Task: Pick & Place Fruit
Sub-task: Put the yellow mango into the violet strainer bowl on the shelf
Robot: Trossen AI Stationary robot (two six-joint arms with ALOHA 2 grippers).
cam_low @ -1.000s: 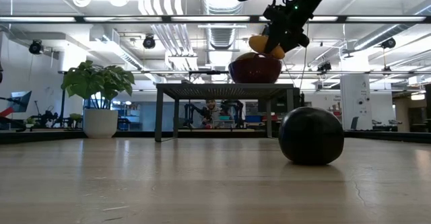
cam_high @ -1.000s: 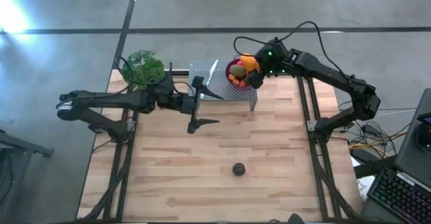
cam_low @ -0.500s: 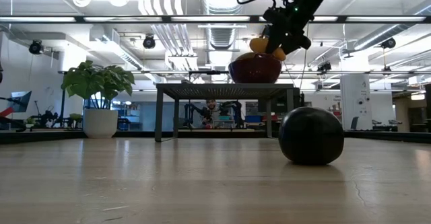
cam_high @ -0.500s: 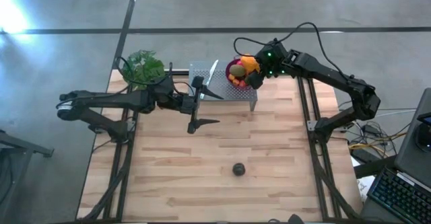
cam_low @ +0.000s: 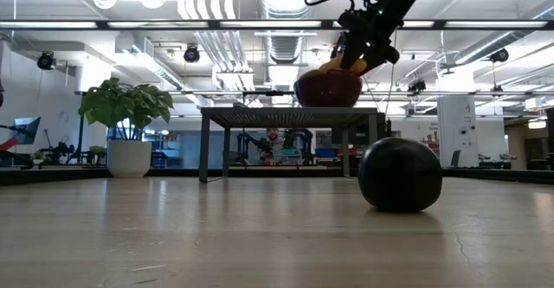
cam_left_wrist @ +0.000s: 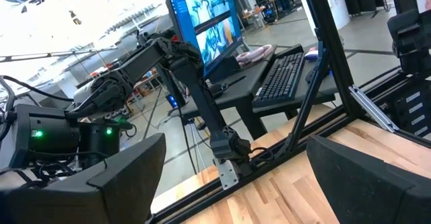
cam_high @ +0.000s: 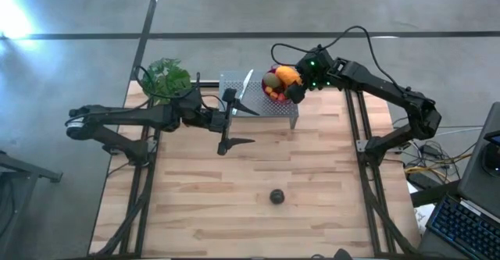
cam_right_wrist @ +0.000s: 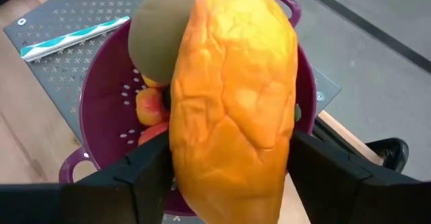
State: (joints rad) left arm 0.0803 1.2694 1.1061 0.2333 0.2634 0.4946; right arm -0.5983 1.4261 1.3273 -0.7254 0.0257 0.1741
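My right gripper (cam_right_wrist: 229,180) hangs over the purple colander (cam_right_wrist: 101,96), pointing slantwise down, its fingers open on either side of the long orange fruit (cam_right_wrist: 232,103). The fruit lies on the other fruit in the colander: an olive-green one (cam_right_wrist: 155,32) and small red and orange pieces (cam_right_wrist: 149,106). A dark purple ball (cam_high: 276,196) rests on the table near the front. My left gripper (cam_high: 244,126) waits open and level at mid-table, holding nothing. My right gripper has its fingers (cam_right_wrist: 151,173) beside the orange fruit's two long sides (cam_right_wrist: 182,150), lying across it and coming slantwise from above. I cannot tell whether they still touch it. The fruit lies lengthwise in the colander on the other fruit.
The colander stands on a grey perforated metal stand (cam_high: 258,102) at the table's far edge, with a teal striped strip (cam_right_wrist: 74,39) lying on it. A potted leafy plant (cam_high: 166,76) stands at the far left. Bare wood (cam_high: 195,205) stretches across the near half.
In the low view the orange fruit has sunk from clear above the colander's rim to partly behind it. My right gripper has stayed in place above it.
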